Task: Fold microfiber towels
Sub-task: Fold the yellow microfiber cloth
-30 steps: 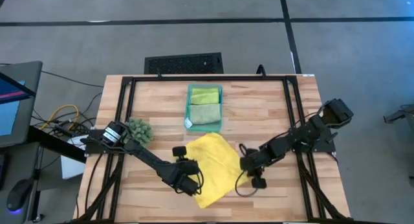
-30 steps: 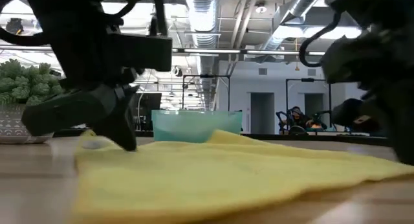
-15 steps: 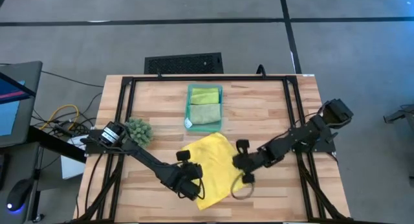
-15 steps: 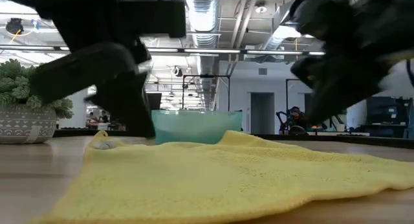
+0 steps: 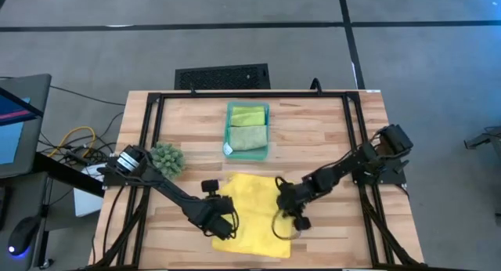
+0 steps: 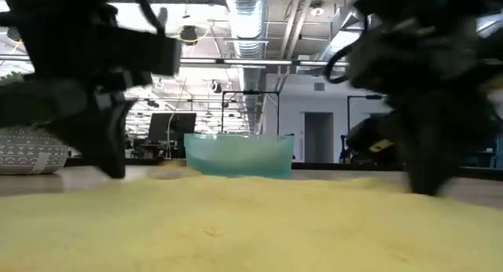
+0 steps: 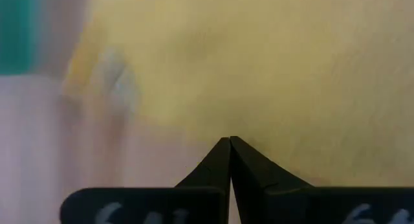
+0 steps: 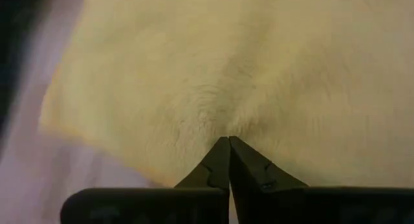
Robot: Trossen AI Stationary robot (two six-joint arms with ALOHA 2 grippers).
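Yellow towel pinched at both side edges, low centre of the table.

The yellow microfiber towel (image 5: 249, 214) lay spread at the lower middle of the high view, its edges roughly square to the table (image 5: 329, 138), reaching down toward the near edge. The left gripper (image 5: 221, 222) was clenched on its left edge, fingers (image 7: 217, 166) closed to a point on the cloth; that arm ran in from the left side of the frame. The right gripper (image 5: 286, 202) was clenched on the right edge, cloth puckered at its tips (image 8: 220, 160), its arm stretching in from the right. Above, the teal tray (image 5: 229, 130) held a lime green towel (image 5: 248, 115) and a pale sage green towel (image 5: 249, 137). In the low view the towel filled the foreground, its near edge cut off.
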